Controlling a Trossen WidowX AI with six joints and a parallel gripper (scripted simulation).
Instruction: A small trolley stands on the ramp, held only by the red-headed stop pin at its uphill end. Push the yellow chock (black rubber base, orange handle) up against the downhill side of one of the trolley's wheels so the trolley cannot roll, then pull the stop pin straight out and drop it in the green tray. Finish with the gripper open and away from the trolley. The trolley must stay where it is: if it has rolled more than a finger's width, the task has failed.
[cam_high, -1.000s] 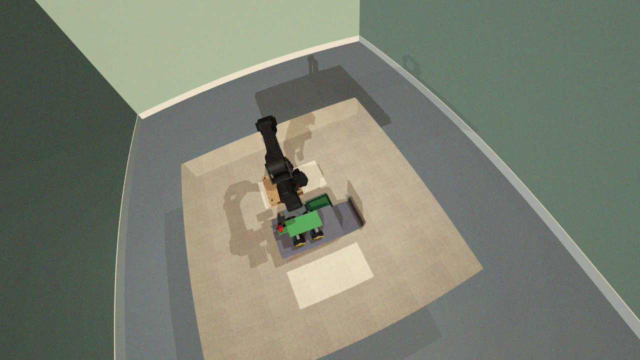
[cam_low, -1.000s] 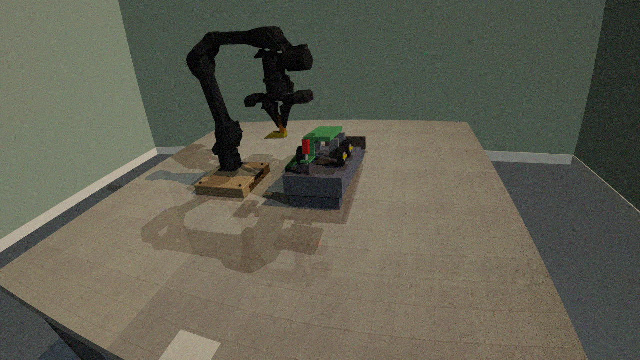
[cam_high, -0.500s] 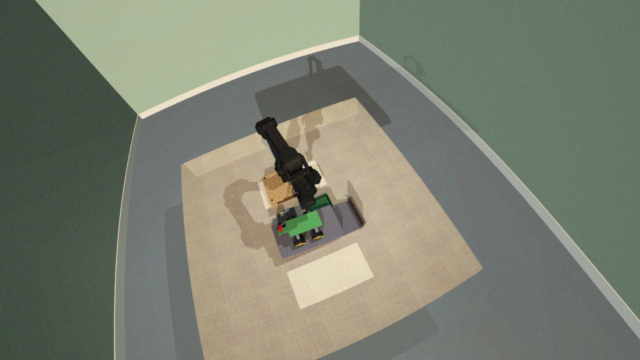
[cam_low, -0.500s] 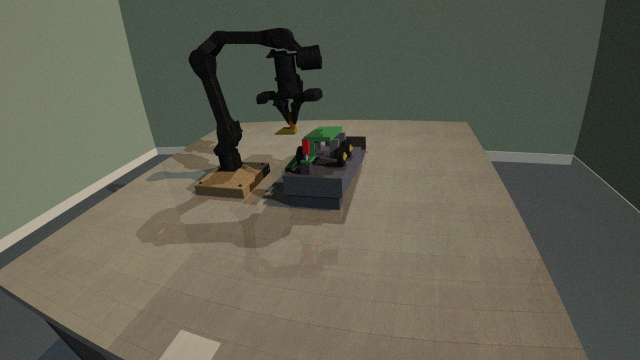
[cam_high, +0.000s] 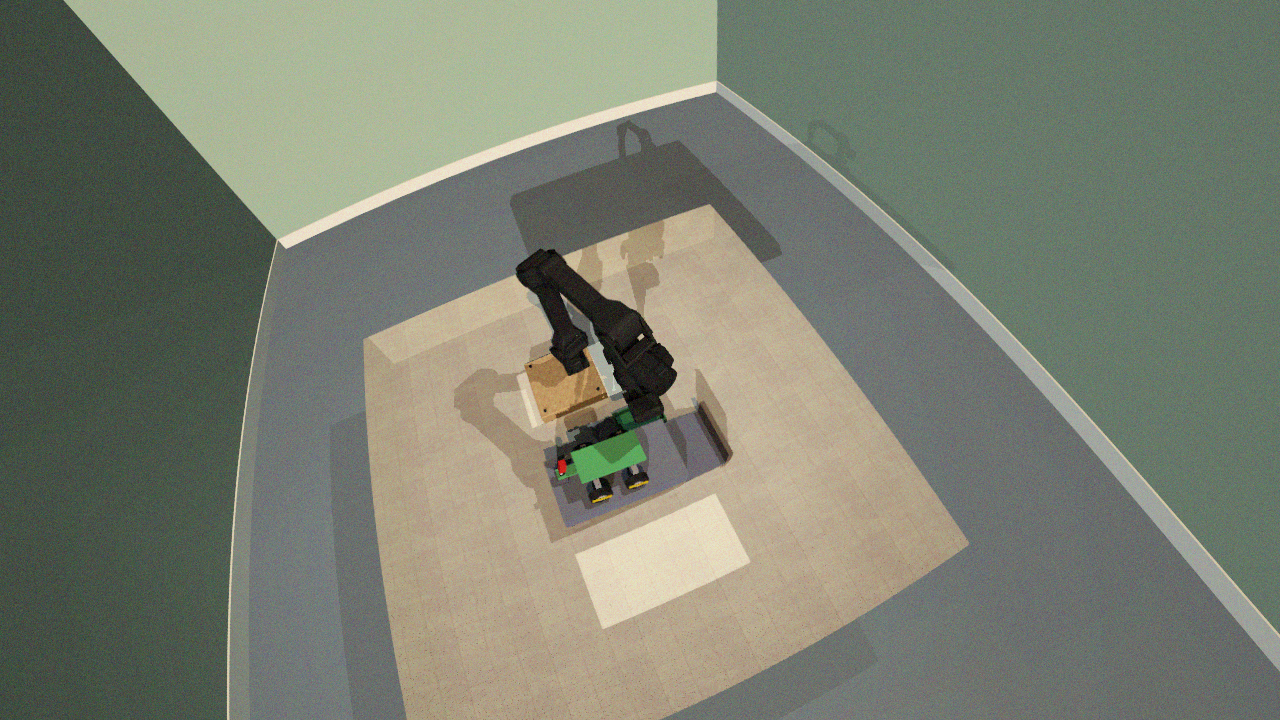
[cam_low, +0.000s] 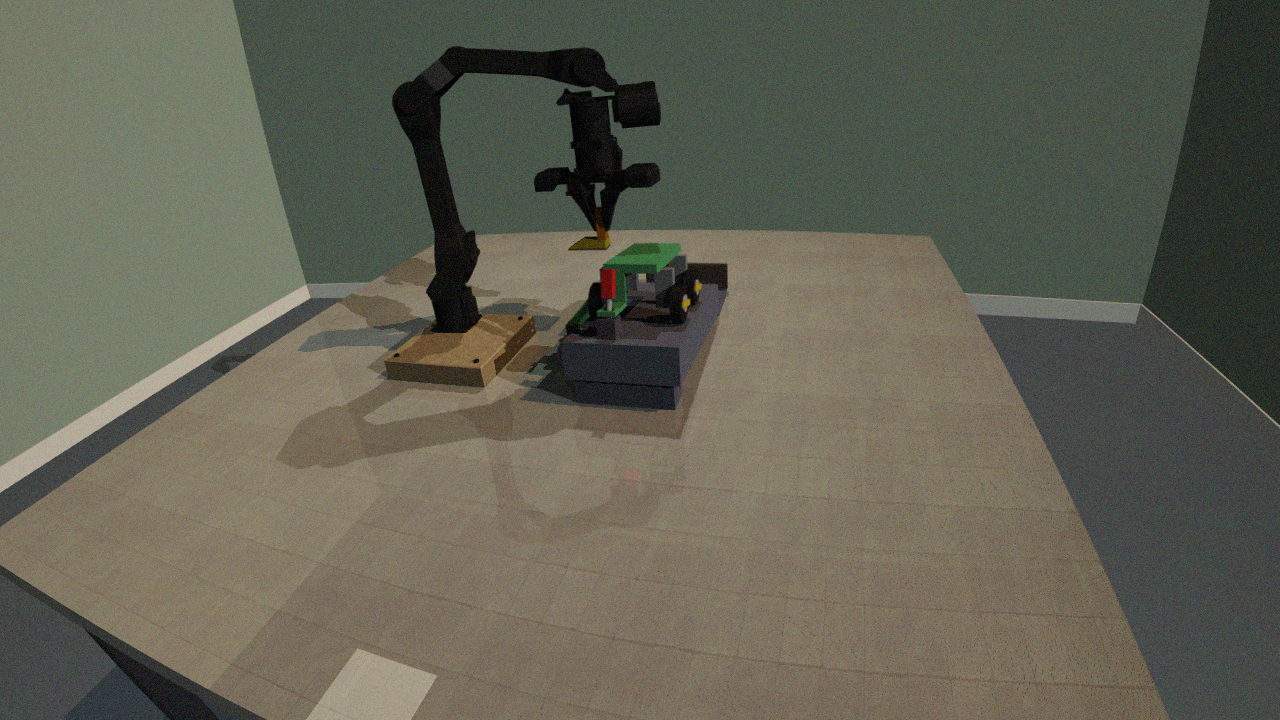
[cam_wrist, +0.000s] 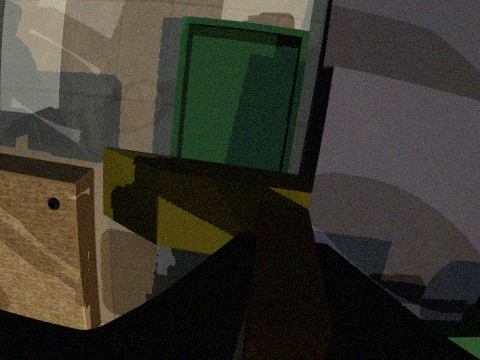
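My gripper (cam_low: 601, 225) (cam_wrist: 280, 254) is shut on the orange handle of the yellow chock (cam_low: 588, 242) (cam_wrist: 185, 230). It holds the chock in the air, base down, beside the ramp (cam_high: 666, 447) (cam_low: 617, 365) (cam_wrist: 400, 140). In the wrist view the chock overlaps the near edge of the green tray (cam_high: 626, 418) (cam_wrist: 245, 24), which shows no object inside. The trolley (cam_high: 608, 456) (cam_low: 644, 257) stands on the ramp. The red-headed stop pin (cam_high: 562, 466) (cam_low: 608, 282) stands upright at its uphill end. In the top view the arm hides the fingertips and chock.
The wooden arm base (cam_high: 563, 394) (cam_low: 456, 353) (cam_wrist: 45, 250) stands beside the ramp, on the tray's side. A dark end wall (cam_high: 714, 434) (cam_low: 709, 275) rises at the ramp's downhill end. Bare ramp surface shows between it and the trolley.
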